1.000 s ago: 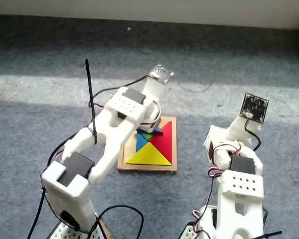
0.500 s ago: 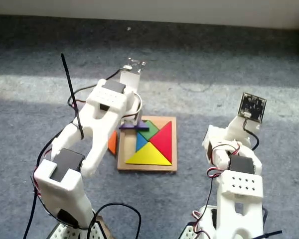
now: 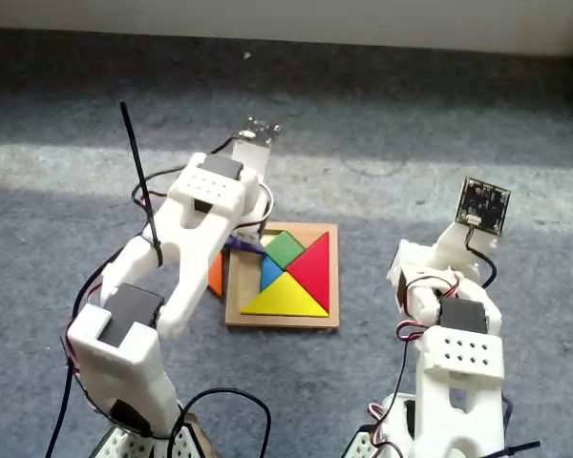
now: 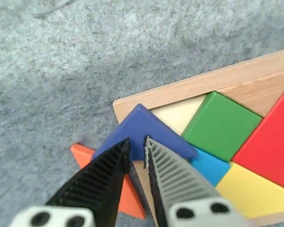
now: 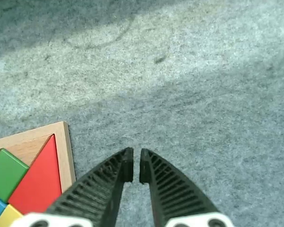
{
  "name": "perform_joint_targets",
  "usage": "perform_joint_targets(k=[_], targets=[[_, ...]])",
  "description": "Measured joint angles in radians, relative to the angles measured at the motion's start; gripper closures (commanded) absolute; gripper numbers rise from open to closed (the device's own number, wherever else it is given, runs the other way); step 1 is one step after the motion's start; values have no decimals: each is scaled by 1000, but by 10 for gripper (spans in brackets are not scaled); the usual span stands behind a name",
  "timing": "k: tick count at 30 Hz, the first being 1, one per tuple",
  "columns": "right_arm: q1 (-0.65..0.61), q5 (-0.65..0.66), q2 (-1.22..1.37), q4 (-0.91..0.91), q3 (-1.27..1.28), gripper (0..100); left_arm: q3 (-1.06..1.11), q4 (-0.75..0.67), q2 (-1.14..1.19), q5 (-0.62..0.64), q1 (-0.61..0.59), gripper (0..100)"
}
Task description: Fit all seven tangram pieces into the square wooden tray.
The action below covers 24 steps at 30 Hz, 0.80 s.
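- Tray [image 3: 331, 286] lies on the tabletop [image 3: 439, 162].
- Square [image 3: 285, 248] sits in the tray at the middle of its far part.
- Side triangle [image 3: 313, 269] fills the tray's right side.
- Near triangle [image 3: 286, 300] lies along the tray's near edge.
- Small triangle [image 3: 270, 273] sits left of the tray's centre, touching the square.
- Corner triangle [image 4: 139, 130] lies across the tray's far-left corner, partly over the rim.
- Loose piece [image 3: 215, 277] lies on the tabletop just left of the tray.
- Left fingers [image 4: 116, 163] are over the corner triangle, at the tray's left rim.
- Right fingers [image 5: 109, 184] are over the tabletop, right of the tray.
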Motion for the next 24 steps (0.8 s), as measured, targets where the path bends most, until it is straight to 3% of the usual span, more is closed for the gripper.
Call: perform_joint_targets(k=[11,17,24], targets=[[0,0,0,0,0,962,-61,91,-14,-6,-3,930],[0,0,0,0,0,962,78,95,-157,-132,11,931],[0,0,0,0,0,962,247,-41,-215,-196,57,948]])
